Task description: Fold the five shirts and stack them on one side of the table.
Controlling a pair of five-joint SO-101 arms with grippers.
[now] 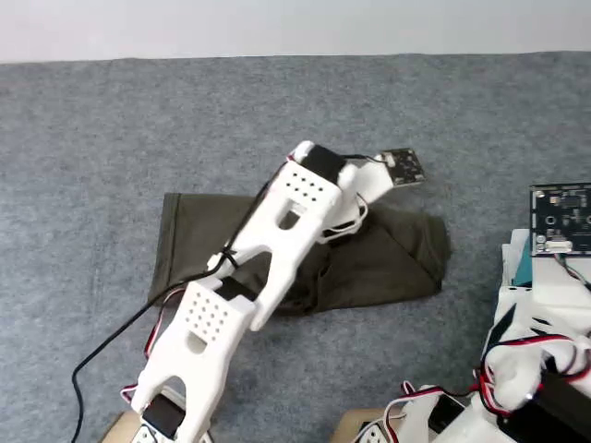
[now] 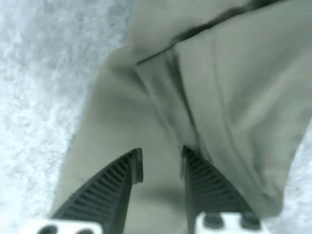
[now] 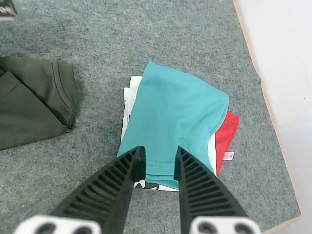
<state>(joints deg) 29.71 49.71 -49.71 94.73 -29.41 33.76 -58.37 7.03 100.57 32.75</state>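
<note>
An olive shirt [image 1: 388, 263] lies partly folded in the middle of the grey mat, creased and bunched near its centre. My left gripper [image 2: 162, 158] hangs low over this olive shirt [image 2: 234, 87], open by a narrow gap with cloth showing between the fingers. A stack of folded shirts sits at the right side: a teal shirt [image 3: 175, 117] on top, a white one [image 3: 127, 97] and a red one [image 3: 226, 136] peeking out beneath. My right gripper [image 3: 157, 156] is above the stack's near edge, open and holding nothing. The olive shirt's sleeve [image 3: 29, 107] lies beside the stack.
The grey mat [image 1: 277, 111] covers the table, and its right edge [image 3: 265, 102] runs close to the stack. The left arm [image 1: 268, 258] stretches diagonally across the olive shirt. The right arm [image 1: 536, 369] is folded at the front right corner, hiding most of the stack [image 1: 524, 268].
</note>
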